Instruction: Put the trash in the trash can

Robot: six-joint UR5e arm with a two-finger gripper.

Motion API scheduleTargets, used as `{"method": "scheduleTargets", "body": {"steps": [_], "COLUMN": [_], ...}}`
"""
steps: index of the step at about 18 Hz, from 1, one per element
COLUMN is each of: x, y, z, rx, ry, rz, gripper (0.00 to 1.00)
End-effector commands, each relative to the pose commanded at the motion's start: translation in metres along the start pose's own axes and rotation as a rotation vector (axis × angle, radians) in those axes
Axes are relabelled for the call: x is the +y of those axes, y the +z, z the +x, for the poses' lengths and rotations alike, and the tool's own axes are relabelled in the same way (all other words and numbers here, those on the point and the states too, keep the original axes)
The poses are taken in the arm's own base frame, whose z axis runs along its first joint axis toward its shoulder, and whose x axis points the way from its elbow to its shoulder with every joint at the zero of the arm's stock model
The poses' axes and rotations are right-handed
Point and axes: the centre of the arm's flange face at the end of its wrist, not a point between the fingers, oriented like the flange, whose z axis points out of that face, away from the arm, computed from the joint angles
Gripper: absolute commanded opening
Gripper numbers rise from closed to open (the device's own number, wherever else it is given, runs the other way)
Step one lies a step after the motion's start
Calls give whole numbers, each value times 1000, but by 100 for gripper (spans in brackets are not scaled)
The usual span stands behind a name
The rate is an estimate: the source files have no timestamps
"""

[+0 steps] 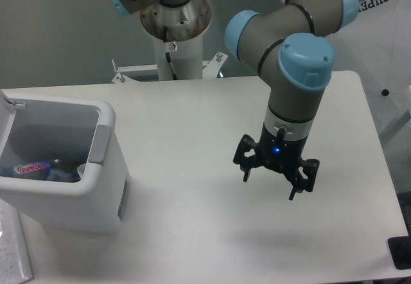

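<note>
- The pincer (pixel 269 184) hangs above the bare right half of the white desk (pixel 192 117), fingers spread wide and pointing down, nothing between them.
- Well off to the pincer's left, at the desk's near-left edge, stands the white trash can (pixel 96 194), its grey handle panel (pixel 100 144) turned toward the pincer.
- Inside the can lies some litter (pixel 45 168), including a piece with a red-and-white label; whether the clear bottle and cup are among it cannot be told, the wall hiding much of the floor.
- No clear plastic shows on the desk below or around the pincer, so the trash appears to be either in the can or out of view.
- Judged risk: clear plastic on a pale top is hard to see, and a descent here could close on nothing or tap the desk.
- A second risk: a low swing leftward could clip the can's thick rim and shove the light bin toward the edge.
</note>
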Motion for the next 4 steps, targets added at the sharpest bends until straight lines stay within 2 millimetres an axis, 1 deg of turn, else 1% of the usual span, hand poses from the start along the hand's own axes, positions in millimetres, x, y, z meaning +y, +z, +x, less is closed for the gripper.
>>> {"method": "scheduleTargets", "body": {"steps": [2, 4], "x": [-4, -4], "y": [5, 4], "z": [5, 5], "rx": [0, -3], "ry": [10, 12], "rz": [-22, -24], "gripper": [100, 100]}}
